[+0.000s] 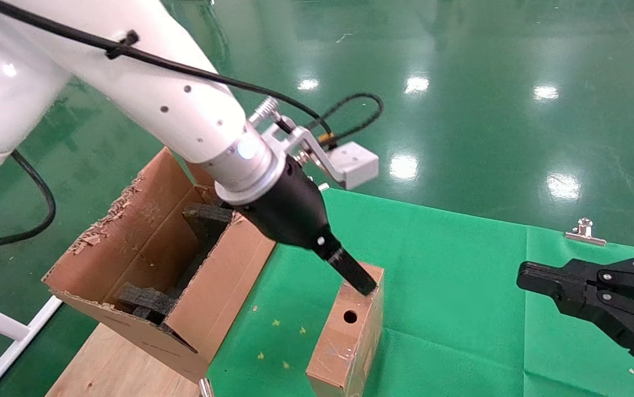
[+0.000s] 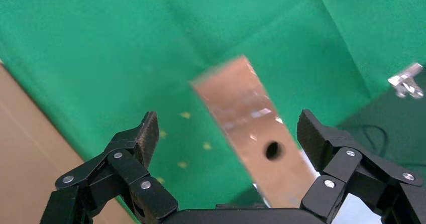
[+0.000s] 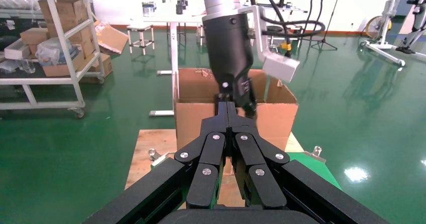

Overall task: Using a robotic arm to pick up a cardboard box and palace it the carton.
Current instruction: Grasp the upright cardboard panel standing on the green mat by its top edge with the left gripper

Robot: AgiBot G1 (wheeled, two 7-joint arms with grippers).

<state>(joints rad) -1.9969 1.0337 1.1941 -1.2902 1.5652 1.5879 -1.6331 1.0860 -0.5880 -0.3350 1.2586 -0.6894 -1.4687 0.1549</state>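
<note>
The slim brown cardboard box [image 1: 344,336] stands on the green cloth, its narrow taped face with the round hole turned up. My left gripper [image 1: 364,285], on the white arm, is right above the box's far end. In the left wrist view the left gripper [image 2: 228,121] is open and the box [image 2: 251,128] lies between the fingers, nearer one pad, with no grip shown. The large torn carton [image 1: 223,286] with black foam blocks [image 1: 207,218] stands beside it on the left. My right gripper [image 1: 524,275] is shut and empty at the right, and also shows in its wrist view [image 3: 227,108].
The green cloth [image 1: 449,275] covers the table, held by a silver clip [image 1: 585,231] at the far edge. The carton rests on a wooden board [image 1: 113,364]. Glossy green floor lies beyond. Shelves with boxes [image 3: 65,33] stand far off.
</note>
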